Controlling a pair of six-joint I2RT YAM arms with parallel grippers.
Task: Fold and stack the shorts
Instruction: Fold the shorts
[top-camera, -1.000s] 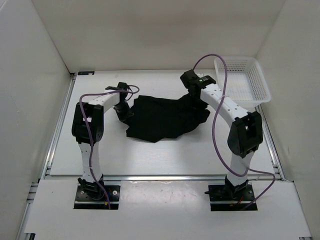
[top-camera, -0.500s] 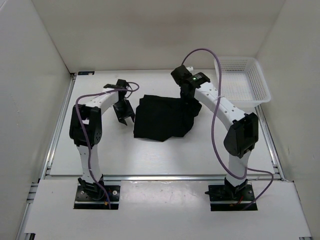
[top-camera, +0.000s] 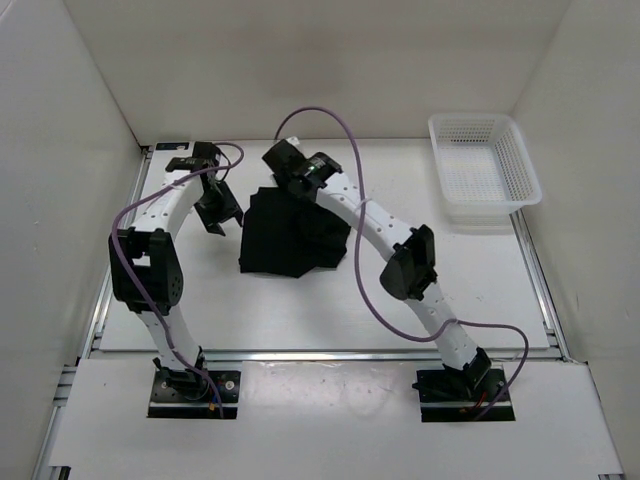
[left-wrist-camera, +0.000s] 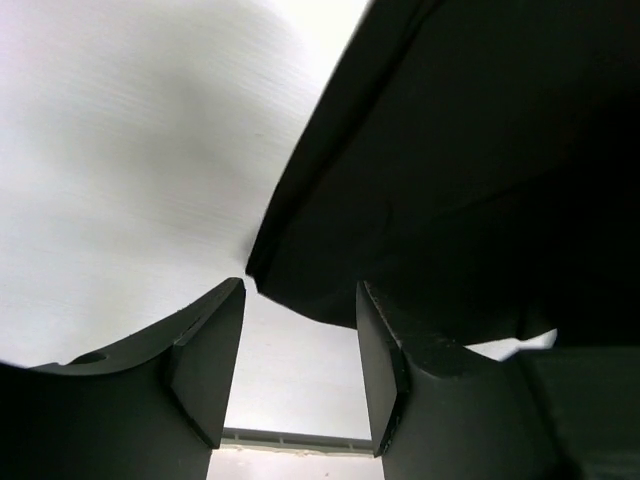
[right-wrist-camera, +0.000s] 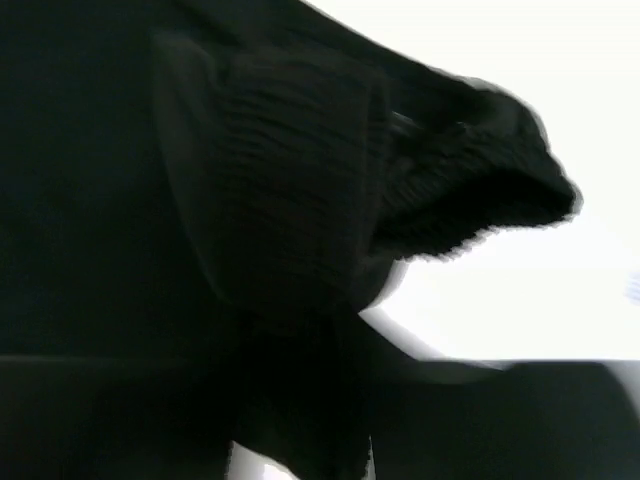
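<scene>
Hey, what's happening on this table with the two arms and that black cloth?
Two robot arms are folding a pair of black shorts, which lie as a compact bundle left of the table's middle. The left gripper hangs open beside the bundle's left edge, holding nothing. The right gripper is at the bundle's far edge, against the fabric; whether it grips is unclear. A white mesh basket stands apart in the far right corner.

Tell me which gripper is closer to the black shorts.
Right. The right gripper is over the shorts' far edge; the left gripper hangs just off their left side, open and empty.
</scene>
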